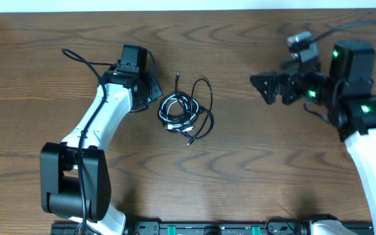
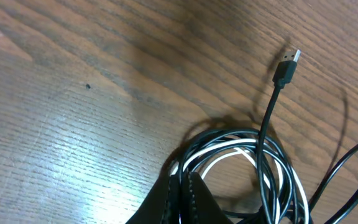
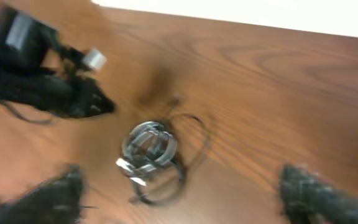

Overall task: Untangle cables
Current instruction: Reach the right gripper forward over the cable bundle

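The cables (image 1: pixel 185 111) lie in a small tangled coil at mid-table, a black cord (image 2: pixel 263 134) looped together with a white cord (image 2: pixel 225 155). A black USB plug (image 2: pixel 288 65) sticks out from the coil. My left gripper (image 1: pixel 156 93) is shut, and its tips (image 2: pixel 180 180) hover by the coil's left edge with nothing seen between them. My right gripper (image 1: pixel 261 89) hovers open, well to the right of the coil. In the blurred right wrist view its fingers (image 3: pixel 48 199) stand wide apart, with the coil (image 3: pixel 151 149) ahead of them.
Bare wooden tabletop (image 1: pixel 253 163) surrounds the coil. The left arm (image 1: pixel 103 117) slants in from the front left. The right arm (image 1: pixel 364 124) stands along the right edge. A loose black loop (image 1: pixel 204 98) of cord bulges to the coil's right.
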Available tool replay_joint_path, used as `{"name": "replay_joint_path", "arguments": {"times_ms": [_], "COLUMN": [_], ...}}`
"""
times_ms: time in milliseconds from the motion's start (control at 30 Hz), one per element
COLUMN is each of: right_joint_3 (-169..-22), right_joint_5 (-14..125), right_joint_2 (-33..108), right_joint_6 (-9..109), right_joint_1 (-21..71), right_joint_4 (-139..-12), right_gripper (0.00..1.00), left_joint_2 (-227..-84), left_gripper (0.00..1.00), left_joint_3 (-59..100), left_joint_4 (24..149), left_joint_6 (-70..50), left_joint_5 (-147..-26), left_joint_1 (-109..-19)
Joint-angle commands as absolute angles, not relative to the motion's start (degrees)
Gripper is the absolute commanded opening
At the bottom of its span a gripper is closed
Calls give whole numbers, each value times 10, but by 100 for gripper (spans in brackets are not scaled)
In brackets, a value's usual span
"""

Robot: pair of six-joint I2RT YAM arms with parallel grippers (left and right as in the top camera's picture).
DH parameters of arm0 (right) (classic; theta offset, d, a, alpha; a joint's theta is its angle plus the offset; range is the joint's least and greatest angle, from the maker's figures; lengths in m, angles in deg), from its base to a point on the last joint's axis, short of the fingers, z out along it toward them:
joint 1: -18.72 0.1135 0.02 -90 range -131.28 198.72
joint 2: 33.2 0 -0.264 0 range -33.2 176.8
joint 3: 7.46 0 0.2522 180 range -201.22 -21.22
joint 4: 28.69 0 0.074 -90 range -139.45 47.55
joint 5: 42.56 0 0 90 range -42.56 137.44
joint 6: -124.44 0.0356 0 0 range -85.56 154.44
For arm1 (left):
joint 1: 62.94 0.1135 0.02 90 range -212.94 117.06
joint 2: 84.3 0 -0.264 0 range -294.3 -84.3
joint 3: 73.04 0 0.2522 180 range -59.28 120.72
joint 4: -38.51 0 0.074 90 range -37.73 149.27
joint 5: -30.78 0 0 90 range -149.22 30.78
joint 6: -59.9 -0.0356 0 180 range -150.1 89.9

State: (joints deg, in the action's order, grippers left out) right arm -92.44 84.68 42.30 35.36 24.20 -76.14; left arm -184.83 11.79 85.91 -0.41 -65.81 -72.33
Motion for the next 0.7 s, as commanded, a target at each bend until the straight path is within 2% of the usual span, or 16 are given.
{"name": "replay_joint_path", "arguments": {"times_ms": [0,33,100,133,167,233,367,433,533,667], "right_joint_3": [-935,-935,-935,-935,-935,-935,-935,-935,-935,-935], "right_joint_5": [991,985,963,946,937,910,885,869,811,797], "right_joint_2": [469,483,508,523,536,568,610,628,661,707], "right_joint_6": [397,413,450,475,490,520,562,583,681,799], "right_joint_1": [253,260,279,292,304,335,374,390,416,440], "right_joint_4": [-735,-733,-733,-733,-733,-726,-692,-678,-678,-669], "right_gripper": [50,33,24,22,23,36,37,32,25,29], "left_joint_2": [-1858,-1861,-1866,-1869,-1870,-1872,-1872,-1872,-1872,-1872], "left_gripper": [8,8,8,8,8,8,8,8,8,8], "left_joint_3": [113,113,113,113,113,113,113,113,113,113], "left_joint_4": [863,862,861,859,856,849,850,850,850,850], "left_joint_6": [28,33,39,39,39,38,38,38,36,34], "left_joint_5": [-661,-661,-663,-666,-669,-683,-682,-682,-673,-672], "left_joint_1": [-722,-722,-722,-722,-722,-722,-722,-722,-722,-722]}}
